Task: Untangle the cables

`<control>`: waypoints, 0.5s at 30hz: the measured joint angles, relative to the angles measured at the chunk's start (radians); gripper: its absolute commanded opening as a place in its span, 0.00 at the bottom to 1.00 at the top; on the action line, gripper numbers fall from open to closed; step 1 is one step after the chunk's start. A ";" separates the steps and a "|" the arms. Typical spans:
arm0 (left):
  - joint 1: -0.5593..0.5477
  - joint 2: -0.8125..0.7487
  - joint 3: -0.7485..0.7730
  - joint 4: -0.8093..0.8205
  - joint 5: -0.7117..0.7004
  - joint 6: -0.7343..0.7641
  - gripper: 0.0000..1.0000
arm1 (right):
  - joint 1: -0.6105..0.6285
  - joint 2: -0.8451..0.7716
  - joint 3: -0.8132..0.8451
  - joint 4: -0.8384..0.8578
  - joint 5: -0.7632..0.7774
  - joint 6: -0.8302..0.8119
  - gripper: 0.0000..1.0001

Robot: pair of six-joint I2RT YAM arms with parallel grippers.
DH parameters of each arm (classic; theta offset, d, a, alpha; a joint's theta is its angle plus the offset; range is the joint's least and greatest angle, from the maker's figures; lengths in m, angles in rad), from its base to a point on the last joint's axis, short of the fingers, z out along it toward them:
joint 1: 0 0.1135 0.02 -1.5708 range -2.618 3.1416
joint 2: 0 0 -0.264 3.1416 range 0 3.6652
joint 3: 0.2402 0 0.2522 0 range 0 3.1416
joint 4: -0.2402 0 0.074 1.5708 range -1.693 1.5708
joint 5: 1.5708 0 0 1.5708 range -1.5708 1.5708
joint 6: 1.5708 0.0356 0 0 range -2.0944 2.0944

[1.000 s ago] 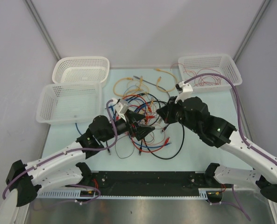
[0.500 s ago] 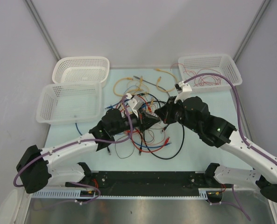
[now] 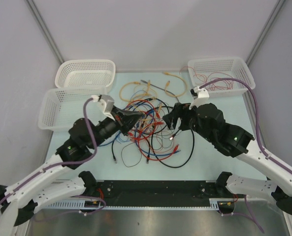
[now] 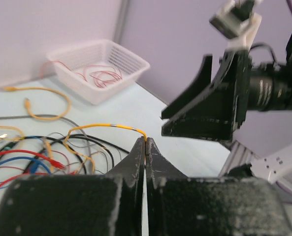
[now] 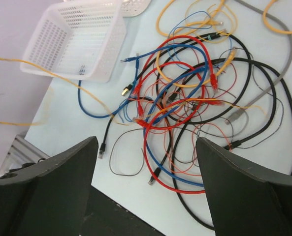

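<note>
The cables point(image 3: 153, 132) lie in a tangle of red, blue, black and orange-yellow wires at mid-table, also seen in the right wrist view as the cables point(image 5: 185, 98). My left gripper point(image 3: 136, 117) hangs over the pile's left edge. In its wrist view the left gripper point(image 4: 146, 141) is shut on a thin yellow wire point(image 4: 101, 126) that rises in a slack arc from the pile. That yellow wire point(image 5: 42, 71) crosses the left of the right wrist view. My right gripper point(image 3: 173, 120) hovers over the pile's right side. The right gripper point(image 5: 146, 142) stands open with nothing between its fingers.
Two white baskets point(image 3: 85, 73) point(image 3: 73, 109) stand at the back left. A third basket point(image 3: 219, 73) at the back right holds thin red wires. Loose orange-yellow cables point(image 3: 136, 88) and a grey one lie behind the pile.
My left gripper shut on the yellow wire and drew back to the left, lifting it. My right gripper went from shut to open and eased back a little.
</note>
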 measured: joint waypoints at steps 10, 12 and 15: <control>0.116 0.094 0.389 -0.340 -0.298 -0.013 0.00 | 0.000 0.022 0.000 -0.014 0.025 -0.040 0.83; 0.160 0.151 0.480 -0.399 -0.367 -0.013 0.00 | 0.000 0.021 0.000 -0.013 0.025 -0.053 0.83; 0.199 0.242 0.617 -0.444 -0.432 -0.009 0.00 | 0.000 0.022 0.000 -0.011 0.025 -0.080 0.82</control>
